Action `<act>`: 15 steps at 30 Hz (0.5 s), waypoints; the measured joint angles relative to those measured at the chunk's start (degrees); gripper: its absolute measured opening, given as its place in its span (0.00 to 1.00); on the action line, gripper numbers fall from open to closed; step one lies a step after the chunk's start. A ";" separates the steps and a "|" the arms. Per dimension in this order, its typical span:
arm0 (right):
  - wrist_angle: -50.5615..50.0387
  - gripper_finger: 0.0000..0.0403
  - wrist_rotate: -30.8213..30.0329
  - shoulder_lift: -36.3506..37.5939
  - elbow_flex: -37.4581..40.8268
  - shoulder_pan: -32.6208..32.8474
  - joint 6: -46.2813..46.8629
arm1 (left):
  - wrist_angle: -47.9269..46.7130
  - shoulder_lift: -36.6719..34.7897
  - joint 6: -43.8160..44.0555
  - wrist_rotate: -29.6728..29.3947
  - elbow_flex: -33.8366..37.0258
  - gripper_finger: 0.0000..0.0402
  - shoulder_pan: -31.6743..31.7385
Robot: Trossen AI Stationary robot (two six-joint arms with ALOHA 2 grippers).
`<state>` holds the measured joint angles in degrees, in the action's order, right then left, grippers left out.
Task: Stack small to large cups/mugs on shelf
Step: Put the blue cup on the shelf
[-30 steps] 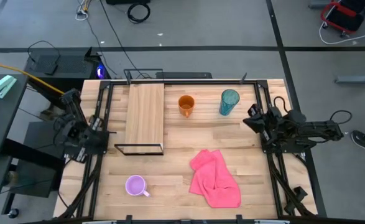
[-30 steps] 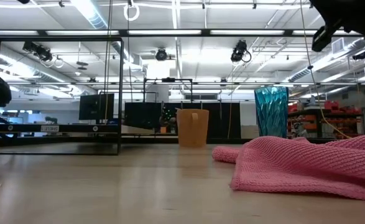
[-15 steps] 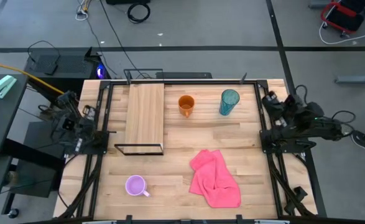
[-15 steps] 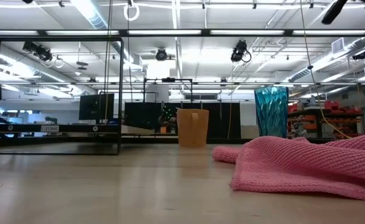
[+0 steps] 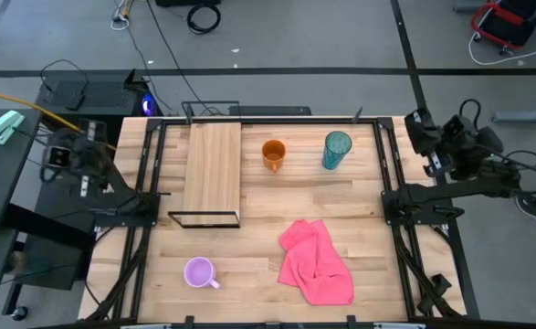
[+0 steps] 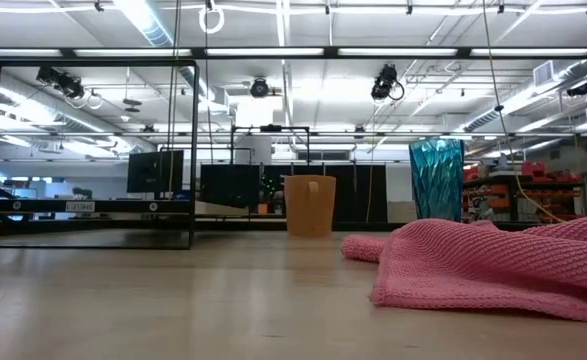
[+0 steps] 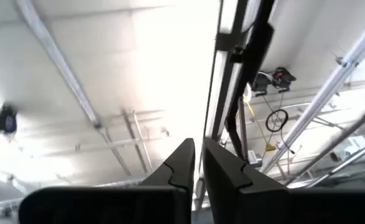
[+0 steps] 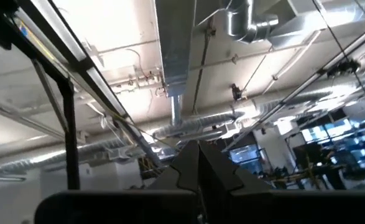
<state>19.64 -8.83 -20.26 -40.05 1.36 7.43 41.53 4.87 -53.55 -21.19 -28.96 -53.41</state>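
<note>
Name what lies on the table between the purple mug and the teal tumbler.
The pink cloth lies crumpled between the purple mug and the teal tumbler; otherwise bare table. The high view shows it.

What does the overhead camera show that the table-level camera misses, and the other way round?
Only the high view shows the small purple mug near the table's front edge, the shelf's wooden plank from above with nothing on it, and both arms pulled back off the table's sides: left gripper, right gripper.

Only the low view shows the room's ceiling lights and the monitors behind the table.

Both show the orange mug, the teal tumbler, the pink cloth and the shelf's black frame.
</note>
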 joint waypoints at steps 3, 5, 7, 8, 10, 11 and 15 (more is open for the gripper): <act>-2.45 0.04 -2.19 -4.61 -5.80 0.01 -3.34 | 0.13 4.07 -4.47 0.37 -5.35 0.11 0.00; -6.35 0.04 -5.04 -7.37 -9.72 0.00 -4.76 | -0.26 6.63 -6.98 0.21 -8.58 0.11 -0.02; -11.49 0.04 -8.41 -10.17 -13.58 0.00 -5.01 | -1.35 8.98 -8.68 -1.37 -11.81 0.11 -0.02; -14.12 0.04 -10.22 -11.58 -15.38 -0.01 -5.04 | -1.77 10.22 -9.63 -3.11 -13.44 0.11 -0.02; -19.14 0.04 -13.71 -14.45 -18.99 -0.01 -5.02 | -2.55 12.30 -11.40 -8.08 -16.28 0.11 -0.02; -21.56 0.04 -14.84 -15.74 -20.70 -0.03 -4.81 | -2.61 13.36 -11.97 -11.01 -17.77 0.11 -0.02; -29.49 0.04 -16.86 -21.16 -27.40 -1.53 -2.29 | -2.66 16.53 -14.89 -24.55 -23.41 0.12 -0.11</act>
<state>-9.85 -25.69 -41.42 -67.46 -0.18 5.14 38.87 21.40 -68.44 -45.74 -52.36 -53.52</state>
